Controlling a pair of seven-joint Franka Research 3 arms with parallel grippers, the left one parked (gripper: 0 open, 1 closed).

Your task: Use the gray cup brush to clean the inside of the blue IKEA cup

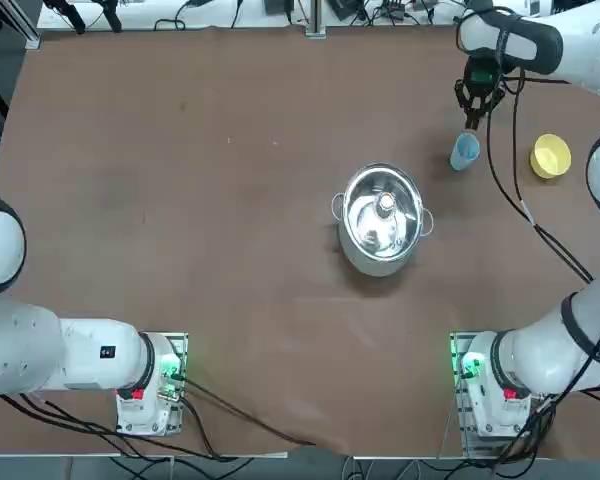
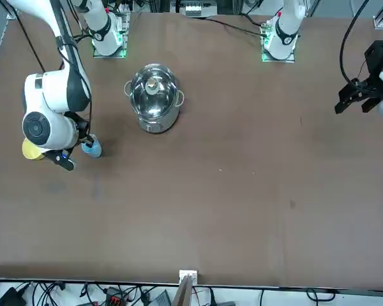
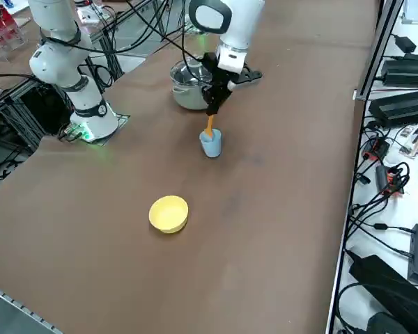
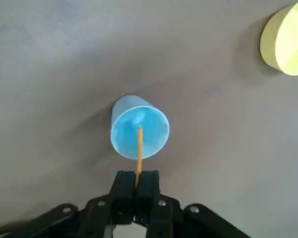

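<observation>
The blue IKEA cup (image 4: 139, 133) stands upright on the brown table, also in the top view as the cup (image 1: 464, 152) and in the side view as the cup (image 3: 211, 143). My right gripper (image 4: 137, 186) hangs straight above it, shut on the thin orange-tan stem of the cup brush (image 4: 138, 153). The brush (image 3: 209, 126) points down into the cup's mouth; its lower end is hidden inside. In the top view the gripper (image 1: 474, 112) sits just beyond the cup. In the front view the cup (image 2: 92, 149) shows beside the arm's wrist.
A yellow bowl (image 1: 550, 156) lies to the right of the cup, a short way off, also seen as the bowl (image 3: 168, 213). A steel pot (image 1: 381, 217) with a lid stands at the table's middle. The table's far edge (image 1: 310, 32) is well behind the gripper.
</observation>
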